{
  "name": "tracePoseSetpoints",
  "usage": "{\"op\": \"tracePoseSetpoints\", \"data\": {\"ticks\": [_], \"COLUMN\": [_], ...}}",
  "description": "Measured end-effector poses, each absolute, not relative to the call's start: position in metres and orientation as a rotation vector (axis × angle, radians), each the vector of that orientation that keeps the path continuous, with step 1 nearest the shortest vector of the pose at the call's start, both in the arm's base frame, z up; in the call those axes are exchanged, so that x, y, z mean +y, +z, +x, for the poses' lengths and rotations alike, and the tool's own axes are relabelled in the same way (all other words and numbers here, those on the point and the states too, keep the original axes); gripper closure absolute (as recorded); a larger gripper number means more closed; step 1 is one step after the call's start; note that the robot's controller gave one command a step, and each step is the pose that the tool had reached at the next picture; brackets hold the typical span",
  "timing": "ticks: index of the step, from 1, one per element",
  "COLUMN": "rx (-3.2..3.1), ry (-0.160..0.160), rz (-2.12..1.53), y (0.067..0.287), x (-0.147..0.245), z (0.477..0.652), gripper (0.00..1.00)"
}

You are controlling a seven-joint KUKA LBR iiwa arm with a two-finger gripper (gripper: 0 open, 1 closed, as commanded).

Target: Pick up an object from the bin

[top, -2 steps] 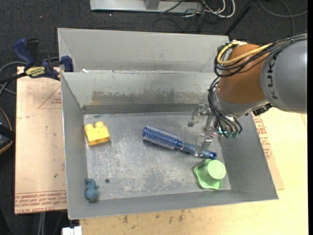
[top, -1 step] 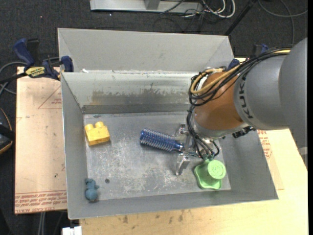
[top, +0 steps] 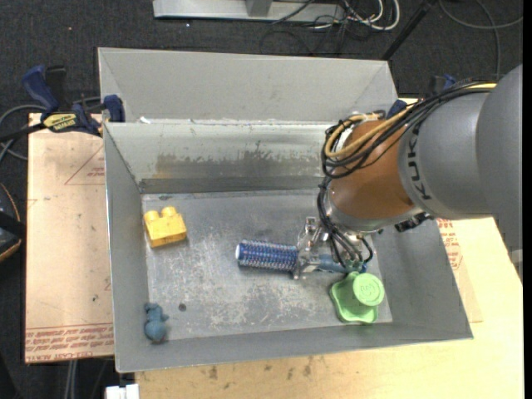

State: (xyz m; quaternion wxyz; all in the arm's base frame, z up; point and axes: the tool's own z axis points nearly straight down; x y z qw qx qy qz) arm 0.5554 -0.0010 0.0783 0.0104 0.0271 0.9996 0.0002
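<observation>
Now, gripper at blue ribbed roller, green cap beside

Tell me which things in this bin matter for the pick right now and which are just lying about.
In play: the gripper, low in the bin; the blue ribbed roller, whose right end lies at the gripper.
Lying about: the green capped piece, just right of the gripper; the yellow block, at left; the small blue figure, front left corner.
</observation>
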Motion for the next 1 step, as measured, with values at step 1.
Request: {"op": "tracePoseSetpoints", "data": {"ticks": [1], "rx": [3.13], "ry": [0.002], "rz": [0.112], "y": [0.2409], "x": [0.0185], "z": [0.5513], "gripper": [1.0]}}
